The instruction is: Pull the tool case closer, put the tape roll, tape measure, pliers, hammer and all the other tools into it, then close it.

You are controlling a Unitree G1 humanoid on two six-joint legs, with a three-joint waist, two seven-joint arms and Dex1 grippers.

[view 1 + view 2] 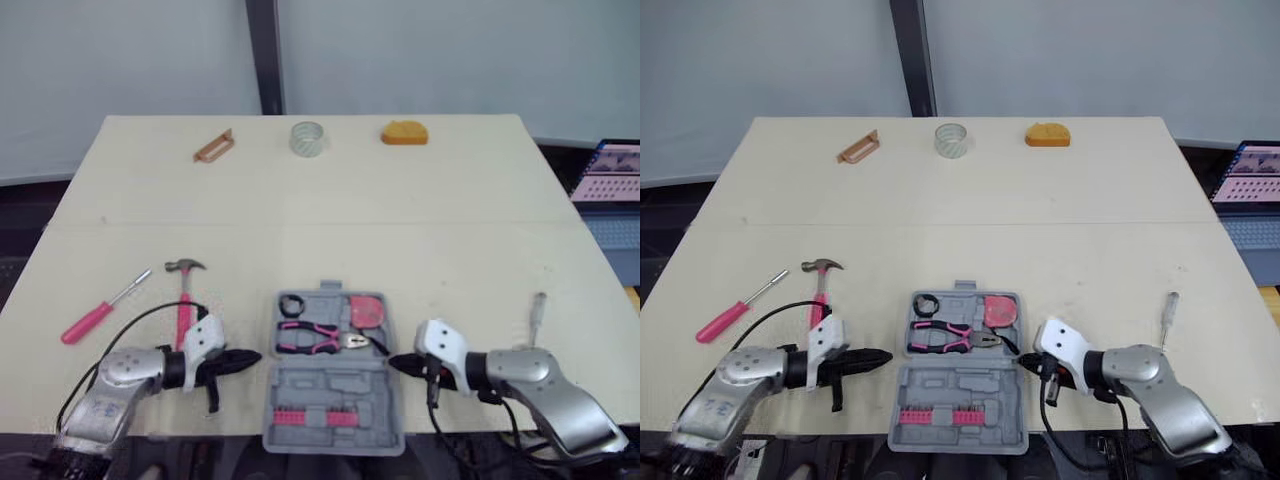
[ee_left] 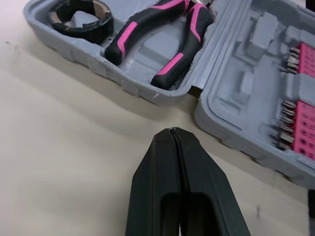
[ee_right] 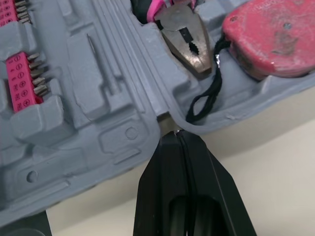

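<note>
The grey tool case (image 1: 332, 386) lies open at the table's front edge, between my two grippers. Its far half holds a black tape roll (image 1: 292, 304), pink-handled pliers (image 1: 310, 337) and a red tape measure (image 1: 366, 311). The near half holds pink bit strips (image 1: 300, 415). My left gripper (image 1: 250, 358) is shut, its tip just left of the case hinge (image 2: 194, 93). My right gripper (image 1: 397, 362) is shut, with its tip against the case's right edge (image 3: 165, 115). A pink-handled hammer (image 1: 184, 292) and a pink screwdriver (image 1: 100, 312) lie on the table to the left.
A slim grey-handled tool (image 1: 537, 310) lies on the table to the right of the case. Along the far edge sit a brown bracket-like piece (image 1: 213, 146), a clear tape roll (image 1: 308, 138) and an orange object (image 1: 404, 132). A laptop (image 1: 610, 175) stands off the right side.
</note>
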